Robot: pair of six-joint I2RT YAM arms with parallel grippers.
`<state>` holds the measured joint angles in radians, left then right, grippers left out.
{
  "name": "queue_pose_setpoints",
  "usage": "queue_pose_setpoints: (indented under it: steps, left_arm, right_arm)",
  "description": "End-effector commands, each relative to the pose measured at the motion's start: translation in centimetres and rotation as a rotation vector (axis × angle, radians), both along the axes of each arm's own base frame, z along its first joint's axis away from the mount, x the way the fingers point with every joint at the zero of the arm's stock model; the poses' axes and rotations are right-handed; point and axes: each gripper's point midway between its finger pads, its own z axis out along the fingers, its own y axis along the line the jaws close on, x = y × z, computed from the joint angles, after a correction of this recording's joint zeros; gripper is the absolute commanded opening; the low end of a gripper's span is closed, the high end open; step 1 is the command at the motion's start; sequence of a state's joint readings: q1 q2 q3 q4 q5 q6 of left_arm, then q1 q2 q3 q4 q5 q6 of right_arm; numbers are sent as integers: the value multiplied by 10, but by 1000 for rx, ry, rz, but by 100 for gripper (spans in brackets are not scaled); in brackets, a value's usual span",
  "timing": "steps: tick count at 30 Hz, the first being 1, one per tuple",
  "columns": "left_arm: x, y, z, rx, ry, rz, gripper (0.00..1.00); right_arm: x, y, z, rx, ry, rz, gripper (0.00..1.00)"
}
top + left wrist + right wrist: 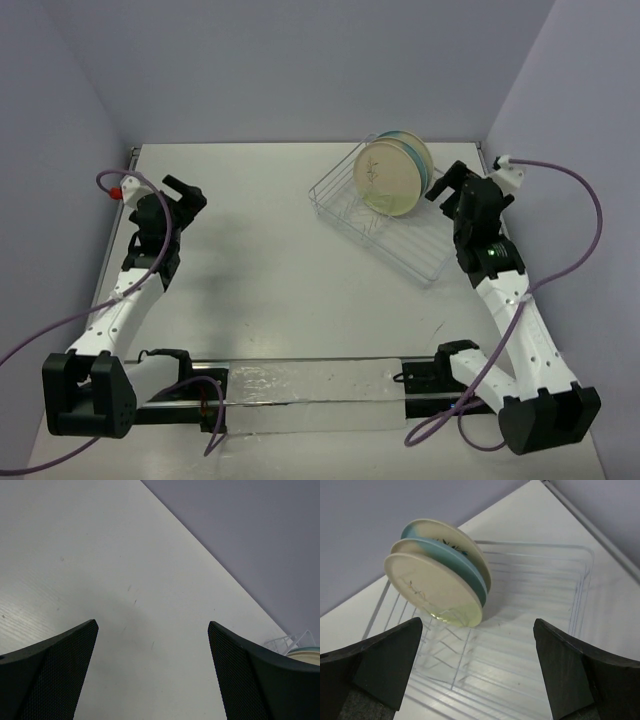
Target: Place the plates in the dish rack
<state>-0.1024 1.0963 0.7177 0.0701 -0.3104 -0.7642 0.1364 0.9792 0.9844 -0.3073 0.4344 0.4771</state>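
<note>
All three plates [437, 575] stand on edge, bunched at one end of the wire dish rack [581, 582], left gripper [152, 672] and right gripper [477, 667] both spread wide and empty, so loading looks done.

Beyond the right jaws, three round glazed ceramic plates [436, 591]: smooth and glossy, with a wet-looking sheen low on the cream-yellow front one. Beneath them, rectangular basket of thin silver-white wire [535, 585], bright and smooth, metal by the look. Black fingers [382, 667] of the right gripper [477, 672]: matt, plastic-looking. Black finger pads [55, 677] of the left gripper [152, 672]: finely dimpled, mesh-like. Between and past those jaws, flat white table top [100, 555]: matt, faint wood-like grain, a few small scuffs.
</note>
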Motion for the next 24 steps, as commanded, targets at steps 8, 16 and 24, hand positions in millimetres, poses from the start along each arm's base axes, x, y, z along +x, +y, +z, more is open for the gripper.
queue_pose_setpoints:
  steps: [8, 16, 24]
  left_arm:
    - [-6, -21, 26, -7, -138, -124, 99]
    - [-8, -18, 27, -4, -143, -115, 99]
    - [-4, -22, 22, -3, -123, -132, 99]
  right_arm:
    - [-37, 2, -30, 140, -71, -19, 100]
    - [-40, 1, -42, 100, -38, -10, 100]
    - [-51, -12, -42, 68, -60, -60, 100]
